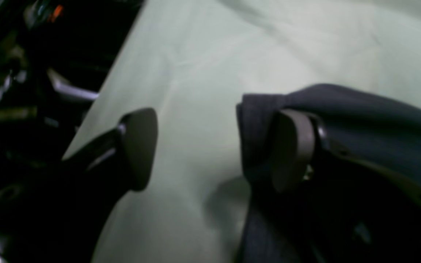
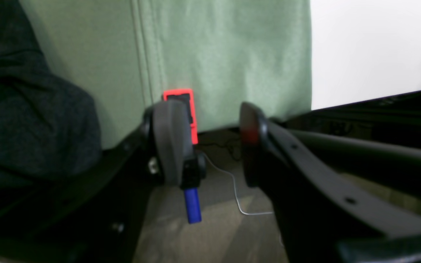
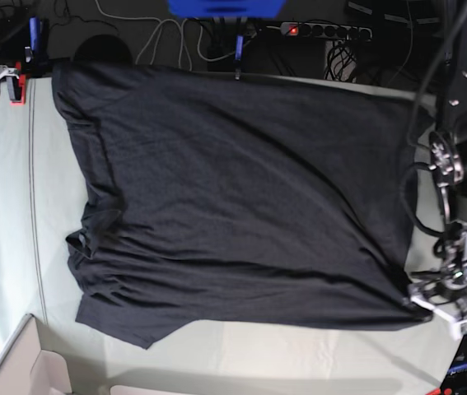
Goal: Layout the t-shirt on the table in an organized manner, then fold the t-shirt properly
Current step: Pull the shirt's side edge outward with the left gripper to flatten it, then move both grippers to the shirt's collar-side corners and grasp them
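base view shows the black t-shirt point(image 3: 241, 197) spread nearly flat across the pale green surface point(image 3: 2, 214), plain side up, with its far edge reaching the back rim and wrinkles bunched along the near-left hem – so the laying-out looks mostly done and folding not yet begun. the left gripper point(image 3: 441, 306) sits at the shirt's near corner on that view's right. its wrist view shows the jaws standing wide, one pad pressed against a folded edge of cloth and the other clear over bare surface; nothing is pinched between them. i judge it is placed there to tug or smooth that corner, or has let it lie.

the right gripper point(image 2: 207, 146) hangs past the surface's edge, jaws apart and empty, a dark mound of shirt just to one side. behind it are an orange clamp point(image 2: 181, 109) and a blue peg point(image 2: 192, 204) – probably holding the covering taut. it appears only partly in the base view.

a cardboard box point(image 3: 27, 370) sits at the near-left corner. writing ending in 'Arm' is readable at the base view's lower right; the shirt's face shows no print.
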Controlling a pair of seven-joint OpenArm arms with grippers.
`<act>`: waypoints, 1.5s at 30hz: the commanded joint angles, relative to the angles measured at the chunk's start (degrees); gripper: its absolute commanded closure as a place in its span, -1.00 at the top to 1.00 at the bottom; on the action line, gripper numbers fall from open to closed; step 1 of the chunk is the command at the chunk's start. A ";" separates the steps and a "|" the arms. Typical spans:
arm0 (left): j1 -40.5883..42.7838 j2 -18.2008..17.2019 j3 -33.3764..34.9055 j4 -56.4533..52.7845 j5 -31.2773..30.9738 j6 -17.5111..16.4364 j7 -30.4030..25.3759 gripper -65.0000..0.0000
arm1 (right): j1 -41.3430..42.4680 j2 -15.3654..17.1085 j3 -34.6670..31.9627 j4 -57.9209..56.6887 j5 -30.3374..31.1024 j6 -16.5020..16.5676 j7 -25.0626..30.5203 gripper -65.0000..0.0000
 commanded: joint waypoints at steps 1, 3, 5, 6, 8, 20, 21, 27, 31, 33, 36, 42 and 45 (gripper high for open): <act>-1.90 -1.64 -0.99 1.14 -0.52 0.54 -1.48 0.41 | -0.28 0.78 0.40 1.05 0.52 0.23 0.93 -0.21; -1.81 -2.08 -1.61 1.14 -1.58 0.54 -1.48 0.41 | -0.28 0.78 0.13 1.05 0.52 0.23 0.93 -0.21; -1.73 -2.16 -1.87 1.14 -1.58 0.54 -1.48 0.41 | -0.28 0.69 0.04 1.05 0.52 0.23 0.93 -0.21; -1.64 -2.34 -1.87 1.14 -1.58 0.54 -1.48 0.41 | -0.28 0.69 0.04 1.05 0.52 0.23 0.93 -0.21; -0.06 -3.22 -1.52 1.14 -1.14 -0.08 -1.48 0.41 | -0.28 0.69 0.04 1.05 0.52 0.23 0.93 -0.21; 2.41 -3.13 16.68 0.70 -1.40 0.36 -0.86 0.41 | -0.28 0.69 -0.04 0.97 0.52 0.23 0.93 -0.21; 2.41 -3.04 17.29 0.70 -1.49 0.36 -0.86 0.41 | -0.28 0.69 -0.04 0.97 0.52 0.23 0.93 -0.21; 2.67 -1.55 8.32 1.14 -5.54 0.01 -0.95 0.41 | -0.28 0.69 -0.04 0.97 0.52 0.23 0.93 -0.21; 5.22 -1.72 0.32 1.05 -8.70 -0.08 -0.86 0.41 | 0.24 1.05 -0.39 0.97 0.52 0.23 1.28 -0.21; 8.56 -1.72 -1.96 1.58 -9.40 -0.08 -0.86 0.41 | 0.33 2.80 -2.94 0.97 0.52 0.23 1.37 -0.21; 13.22 -1.64 -3.37 4.74 -12.04 -0.16 -0.86 0.41 | 0.86 6.23 -8.92 0.79 0.52 0.23 1.37 -0.21; 22.89 -1.28 -3.46 17.23 -19.78 -0.16 8.55 0.40 | 7.45 11.16 -20.09 -1.41 0.43 0.23 1.01 -0.10; 29.31 -1.28 -3.46 25.76 -26.02 -0.16 15.32 0.40 | 13.43 12.21 -23.87 -5.89 0.43 0.23 0.93 -0.02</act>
